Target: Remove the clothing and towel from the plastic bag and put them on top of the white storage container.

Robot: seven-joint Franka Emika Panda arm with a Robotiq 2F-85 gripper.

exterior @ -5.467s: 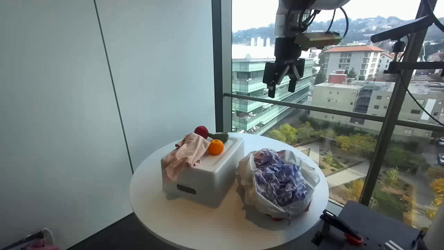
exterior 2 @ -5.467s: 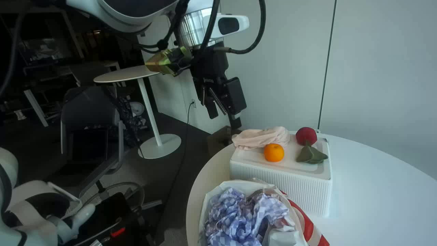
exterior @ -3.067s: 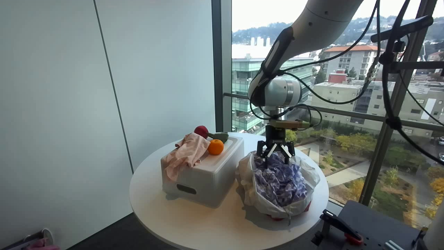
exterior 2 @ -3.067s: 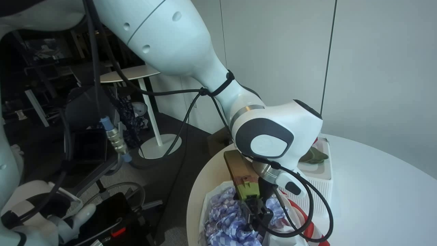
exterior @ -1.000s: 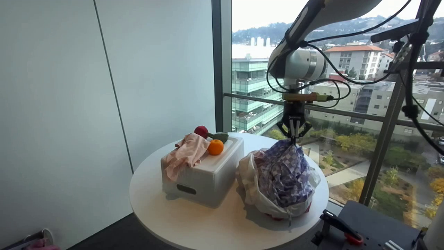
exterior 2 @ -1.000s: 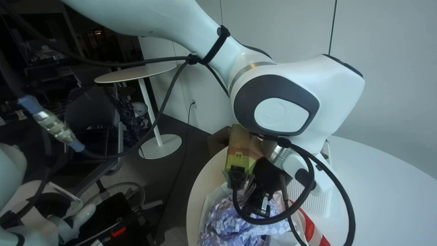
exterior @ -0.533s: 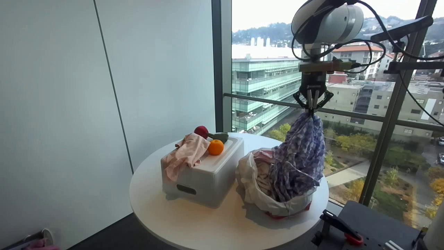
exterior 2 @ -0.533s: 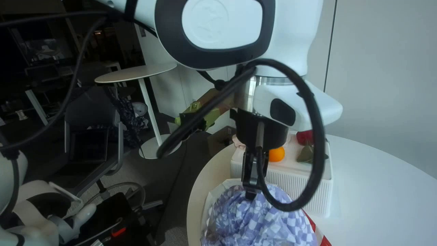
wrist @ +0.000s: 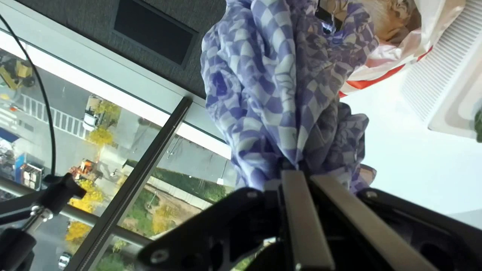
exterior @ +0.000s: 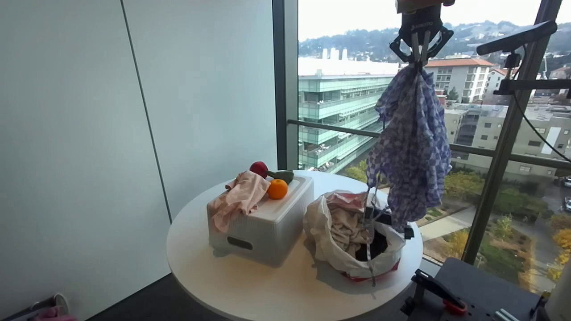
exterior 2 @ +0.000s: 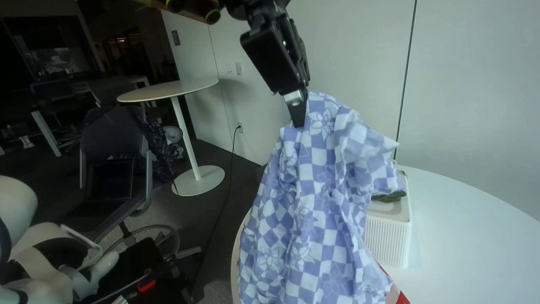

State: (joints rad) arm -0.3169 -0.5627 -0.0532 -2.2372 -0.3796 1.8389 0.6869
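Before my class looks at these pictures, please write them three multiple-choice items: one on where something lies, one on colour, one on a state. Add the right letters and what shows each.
1. Relative to the white storage container, where is the orange?
A. Inside it
B. On top of it
C. Underneath it

2. What colours is the checked cloth?
A. Red and green
B. Yellow and black
C. Purple and white

3. How does the gripper stand?
A. Shut, with the checked cloth in its grasp
B. Wide open, holding nothing
C. Shut, holding nothing

Right letters:
1. B, since an exterior view shows the orange sitting on the upper surface.
2. C, since purple and white checks show in both exterior views and the wrist view.
3. A, since the checked cloth hangs bunched from the closed jaws.
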